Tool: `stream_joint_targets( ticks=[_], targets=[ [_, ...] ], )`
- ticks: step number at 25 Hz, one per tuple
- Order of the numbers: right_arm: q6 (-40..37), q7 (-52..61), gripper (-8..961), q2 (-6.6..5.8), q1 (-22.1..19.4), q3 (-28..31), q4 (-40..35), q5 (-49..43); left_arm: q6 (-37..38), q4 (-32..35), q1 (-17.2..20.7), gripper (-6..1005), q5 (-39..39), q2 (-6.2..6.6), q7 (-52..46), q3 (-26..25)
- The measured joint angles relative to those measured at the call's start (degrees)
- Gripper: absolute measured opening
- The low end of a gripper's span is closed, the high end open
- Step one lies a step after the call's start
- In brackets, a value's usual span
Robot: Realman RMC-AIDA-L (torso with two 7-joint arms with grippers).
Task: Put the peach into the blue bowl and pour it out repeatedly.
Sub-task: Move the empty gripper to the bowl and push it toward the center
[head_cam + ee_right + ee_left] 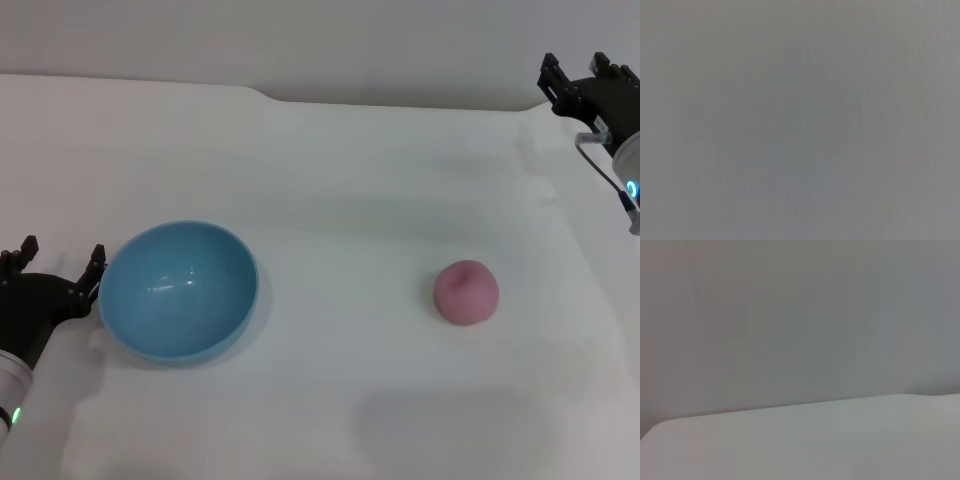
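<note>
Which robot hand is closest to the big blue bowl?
The left gripper. It sits right beside the blue bowl, open and holding nothing. The right gripper is far off at the table's back corner, past the pink peach.

A white table (805, 445) fills the lower part of the left wrist view, its far edge running nearly level across the picture and curving down at one corner (the rounded corner sits at the picture's edge). Beyond that edge stands a plain grey wall (800, 315), flat and unmarked, taking up the rest of the view.
</note>
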Motion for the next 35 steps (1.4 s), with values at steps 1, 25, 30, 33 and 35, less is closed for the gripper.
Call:
stream_joint_targets(
  ticks=[1,25,30,33,35],
  targets=[
    [0.0,0.0,660,0.0,0.0,0.0,0.0,0.0,0.4,0.0,0.2,826,-0.3,-0.01,0.0,-1.3],
    [-7.1,-0.8,661,0.0,-3.4,0.0,0.5,-2.6,2.2,10.2,0.8,827,0.0,0.7,-24.2,-8.8],
    [-6.8,-0.8,661,0.0,-4.3,0.0,0.8,-2.7,-2.9,19.5,-0.1,827,0.0,0.81,-38.7,1.7],
    [-7.0,-0.8,661,0.0,-5.0,0.0,1.1,-2.8,-7.3,25.8,-1.1,828,0.0,0.87,-45.3,10.6],
    [-7.0,-0.8,661,0.0,-5.4,0.0,1.7,-2.9,-9.8,29.9,-1.8,828,0.0,0.92,-49.4,16.5]
  ],
)
